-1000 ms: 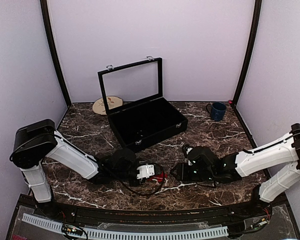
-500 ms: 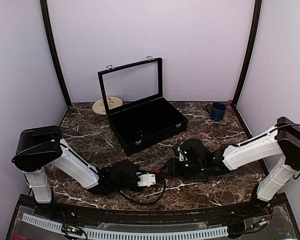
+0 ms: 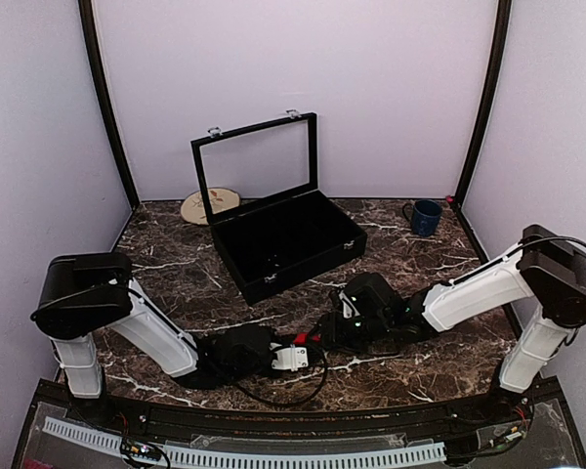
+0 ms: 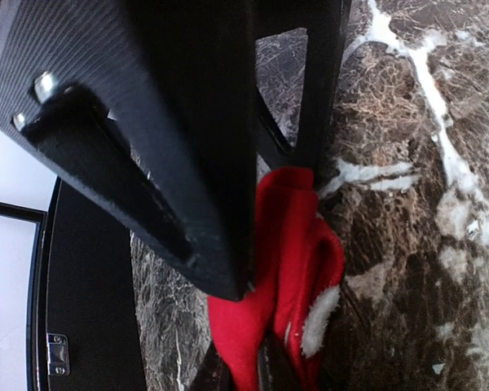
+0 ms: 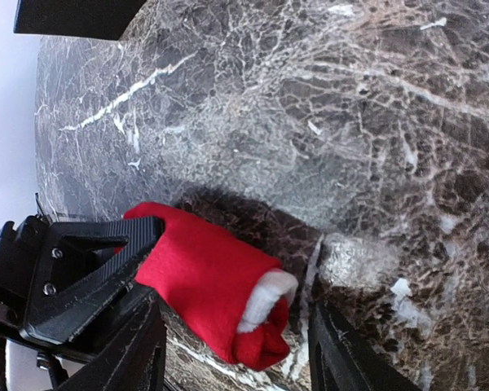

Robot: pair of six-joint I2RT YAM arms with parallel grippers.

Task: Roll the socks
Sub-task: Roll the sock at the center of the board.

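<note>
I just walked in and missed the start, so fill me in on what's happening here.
Two robot arms are working on red socks lying on the marble table. The left gripper is shut on them, pinching the fabric. The right gripper is open, its fingers on either side of the white-cuffed end.

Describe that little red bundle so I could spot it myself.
Find the open black case in the middle of the marble table. Just in front of it, toward the near edge, lies a small bundle of socks. It is the only bright red thing there, with a cream-white cuff.
</note>
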